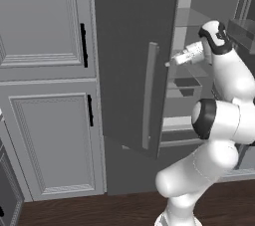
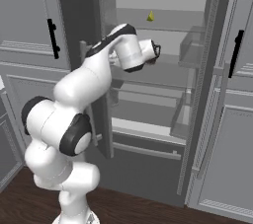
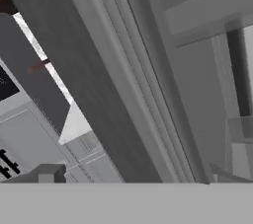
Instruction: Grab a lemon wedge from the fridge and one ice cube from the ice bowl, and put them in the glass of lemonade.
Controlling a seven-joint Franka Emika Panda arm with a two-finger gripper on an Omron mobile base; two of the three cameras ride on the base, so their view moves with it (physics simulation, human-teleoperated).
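Note:
The dark grey fridge (image 1: 130,46) stands with both doors swung open. A small yellow lemon wedge (image 2: 150,17) lies on its top shelf, towards the back. My gripper (image 2: 157,50) is in front of the fridge opening at the second shelf's height, below the wedge, with nothing in it. In the hand view one small grey fingertip (image 3: 47,173) shows far to the lower left, so the jaws stand wide apart. That view looks along a door edge and its seal. The ice bowl, ice cube and glass of lemonade are out of view.
The open left door (image 2: 74,6) stands close beside my forearm, and its bar handle (image 1: 149,95) faces the base. The right door carries clear bins (image 2: 191,45). Light grey panelled cabinets (image 1: 45,21) flank the fridge. The floor is dark wood (image 1: 124,207).

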